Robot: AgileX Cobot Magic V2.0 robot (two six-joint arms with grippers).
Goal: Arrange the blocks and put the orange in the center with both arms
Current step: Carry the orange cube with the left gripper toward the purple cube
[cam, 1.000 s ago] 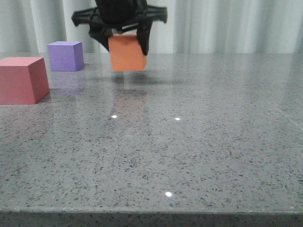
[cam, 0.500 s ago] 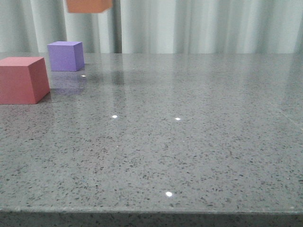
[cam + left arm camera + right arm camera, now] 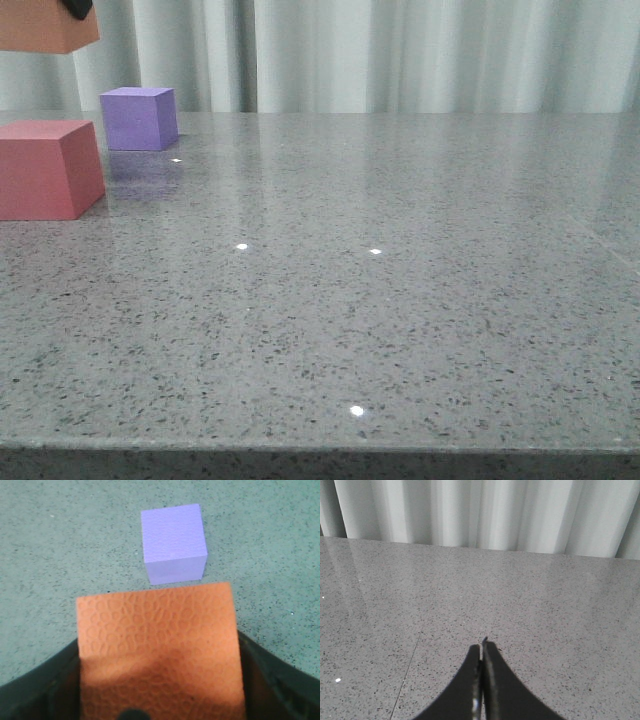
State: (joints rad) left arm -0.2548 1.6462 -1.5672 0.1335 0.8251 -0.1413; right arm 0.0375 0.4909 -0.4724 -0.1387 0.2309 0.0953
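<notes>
The orange cube [image 3: 45, 25] hangs in the air at the front view's upper left corner, above the red cube [image 3: 48, 168], gripped by the left gripper [image 3: 160, 700], whose dark fingers press both its sides. It has shifted further left and slightly lower than half a second ago. Its matte face looks pebbled. The purple cube [image 3: 173, 542] sits on the table beyond it. The grey speckled table [image 3: 400, 300] lies open to the right. The right gripper [image 3: 481, 680] hovers with fingertips pressed together, holding nothing.

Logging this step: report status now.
Left hand shut on orange cube, aloft above red cube. Right hand shut, empty. Red cube untouched. Nothing blocking.
</notes>
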